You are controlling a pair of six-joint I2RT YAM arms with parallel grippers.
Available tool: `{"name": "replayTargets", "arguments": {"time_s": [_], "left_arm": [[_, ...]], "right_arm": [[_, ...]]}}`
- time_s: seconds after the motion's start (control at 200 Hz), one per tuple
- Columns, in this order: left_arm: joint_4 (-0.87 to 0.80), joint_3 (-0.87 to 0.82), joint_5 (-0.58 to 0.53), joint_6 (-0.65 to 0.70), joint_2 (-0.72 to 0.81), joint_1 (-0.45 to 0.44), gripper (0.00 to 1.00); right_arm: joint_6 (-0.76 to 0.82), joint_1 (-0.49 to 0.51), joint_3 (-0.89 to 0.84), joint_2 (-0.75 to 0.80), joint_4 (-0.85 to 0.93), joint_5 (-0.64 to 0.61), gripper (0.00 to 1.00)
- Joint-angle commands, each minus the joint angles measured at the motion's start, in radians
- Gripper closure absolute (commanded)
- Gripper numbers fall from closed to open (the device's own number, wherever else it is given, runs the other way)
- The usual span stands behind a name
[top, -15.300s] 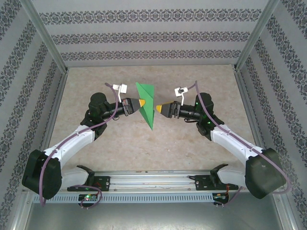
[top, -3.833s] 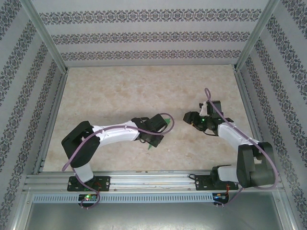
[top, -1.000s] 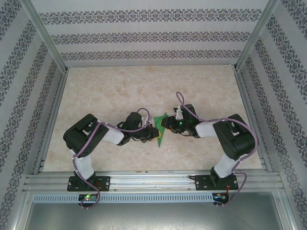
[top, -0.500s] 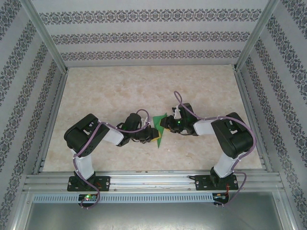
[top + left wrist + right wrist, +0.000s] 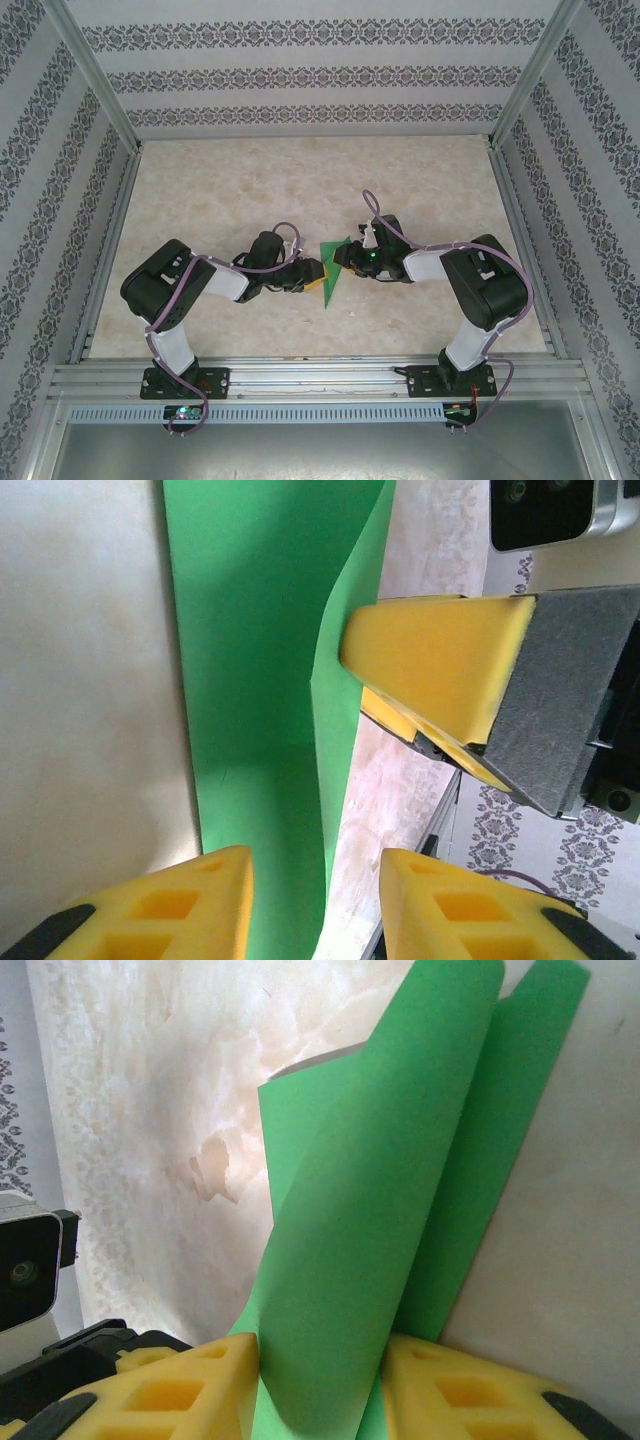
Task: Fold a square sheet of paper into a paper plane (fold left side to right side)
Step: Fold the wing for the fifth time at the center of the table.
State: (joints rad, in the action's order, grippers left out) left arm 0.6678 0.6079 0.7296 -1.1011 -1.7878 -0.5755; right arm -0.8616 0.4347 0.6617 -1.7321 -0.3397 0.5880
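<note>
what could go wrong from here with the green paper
1. The left fingers stand apart around the paper plane, and so do the right fingers, so neither pair holds it firmly; it could sag or slip out.
2. In the right wrist view its flaps bow apart instead of lying flat, so the creases may spring open.

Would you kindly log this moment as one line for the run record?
left fingers: open, astride folded green paper | right fingers: part open around same paper | layers: splayed, not flat
</note>
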Motion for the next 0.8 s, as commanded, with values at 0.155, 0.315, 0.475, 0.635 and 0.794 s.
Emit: {"name": "replayTargets", "arguments": {"time_s": [0.155,0.315,0.475,0.635,0.794], "left_arm": [[-0.028,0.066,0.017,0.045,-0.046,0.009,0.62],[-0.068,0.091,0.004,0.073,-0.066,0.009,0.68],[-0.147,0.116,-0.028,0.131,-0.068,0.009,0.76],[-0.191,0.131,-0.046,0.161,-0.072,0.013,0.87],[-0.195,0.131,-0.051,0.166,-0.078,0.015,0.92]], "right_arm": [[0.027,0.015,0.010,-0.041,0.066,-0.050,0.61],[0.033,0.015,0.015,-0.041,0.087,-0.056,0.61],[0.052,0.016,0.024,-0.042,0.120,-0.066,0.61],[0.064,0.018,0.029,-0.044,0.146,-0.077,0.62],[0.072,0.021,0.032,-0.049,0.157,-0.081,0.62]]}}
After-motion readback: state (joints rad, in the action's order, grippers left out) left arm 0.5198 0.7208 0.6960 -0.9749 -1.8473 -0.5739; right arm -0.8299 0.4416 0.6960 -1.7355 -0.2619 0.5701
